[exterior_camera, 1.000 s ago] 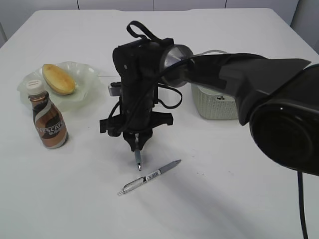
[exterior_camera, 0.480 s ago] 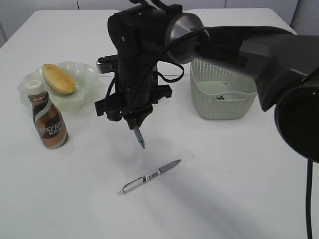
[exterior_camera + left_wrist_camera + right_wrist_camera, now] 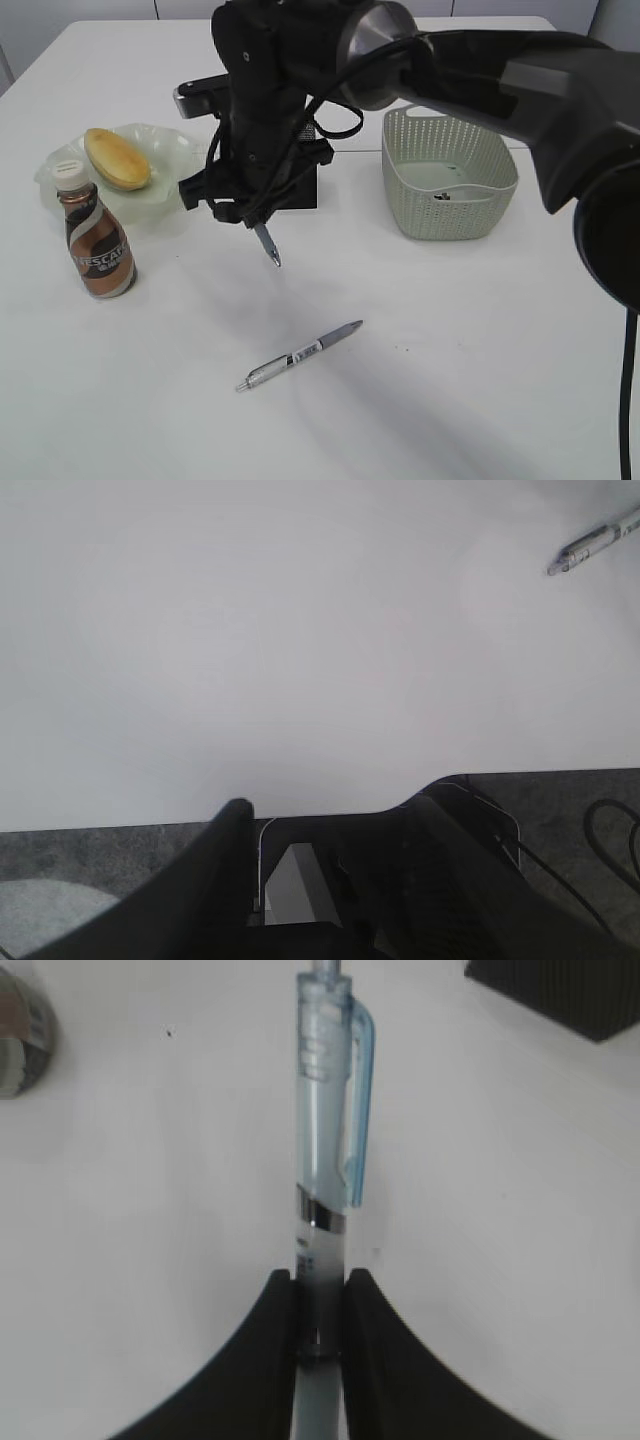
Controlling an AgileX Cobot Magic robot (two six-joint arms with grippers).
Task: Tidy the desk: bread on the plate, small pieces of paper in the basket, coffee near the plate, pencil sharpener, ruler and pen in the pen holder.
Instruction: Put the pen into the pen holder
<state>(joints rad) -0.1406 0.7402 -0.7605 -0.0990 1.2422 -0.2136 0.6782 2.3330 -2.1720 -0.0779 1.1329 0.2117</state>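
Near the left edge of the desk (image 3: 480, 400) stands the coffee (image 3: 95, 240), upright with its white cap on. It is just in front of the plate (image 3: 170, 175), touching or nearly touching the wavy rim; I cannot tell which. The bread (image 3: 117, 158) lies inside the plate, toward its left part.

My left claw (image 3: 330, 880) I see only in the left wrist view, low at the near edge of the desk. Its fingers are apart and nothing is between them, so it is released.

More to the middle, my right claw (image 3: 250, 215) hangs above the desk, in front of the pen holder (image 3: 300, 185), which my arm partly hides. This claw is clenched on a pen (image 3: 325, 1160) with a clear light-blue body and clip. The two black fingers (image 3: 270, 1360) press it from both sides, and its free end points down and a little to the right, well above the white surface.

A second pen (image 3: 300, 355) lies flat on the desk, toward the near edge, slanted, with its dark end up to the right. It is apart from the held pen and from everything else.

On the right side, toward the far edge, sits the basket (image 3: 450, 215). Something small and dark lies on its floor, but it is too small to name.
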